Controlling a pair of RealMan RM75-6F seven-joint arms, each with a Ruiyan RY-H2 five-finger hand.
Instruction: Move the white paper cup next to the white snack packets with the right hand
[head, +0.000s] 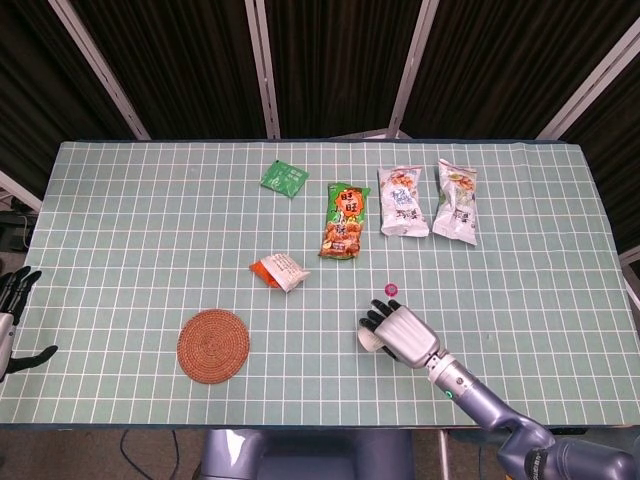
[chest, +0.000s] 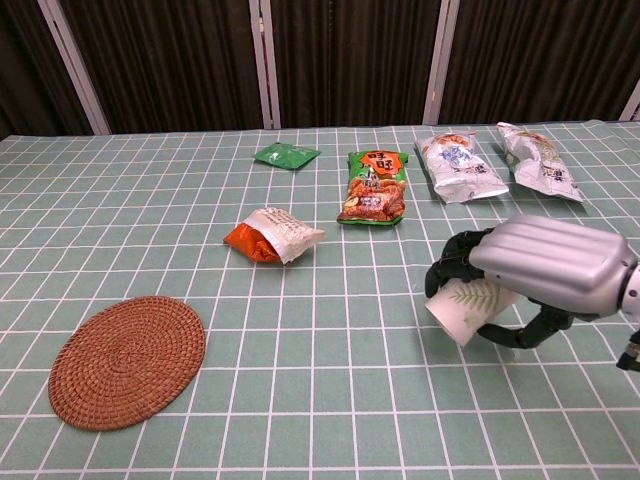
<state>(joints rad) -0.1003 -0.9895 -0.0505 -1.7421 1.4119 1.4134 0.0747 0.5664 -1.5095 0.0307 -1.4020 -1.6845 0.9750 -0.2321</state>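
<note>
The white paper cup (chest: 468, 306) with a green leaf print lies tilted, its base pointing left, in my right hand (chest: 541, 268). The fingers curl over its top and the thumb sits beneath it. In the head view the right hand (head: 404, 331) is at the front centre-right of the table, with only the cup's end (head: 371, 341) showing to its left. The two white snack packets (head: 403, 202) (head: 456, 201) lie side by side at the back right, well beyond the hand; the chest view shows them too (chest: 460, 167) (chest: 539, 162). My left hand (head: 12, 298) hangs off the table's left edge, fingers apart, holding nothing.
A small pink cap (head: 391, 290) lies just behind the right hand. A green-orange snack bag (head: 344, 220), a green sachet (head: 284, 178) and an orange-white packet (head: 279, 271) lie mid-table. A round woven coaster (head: 213, 345) sits front left.
</note>
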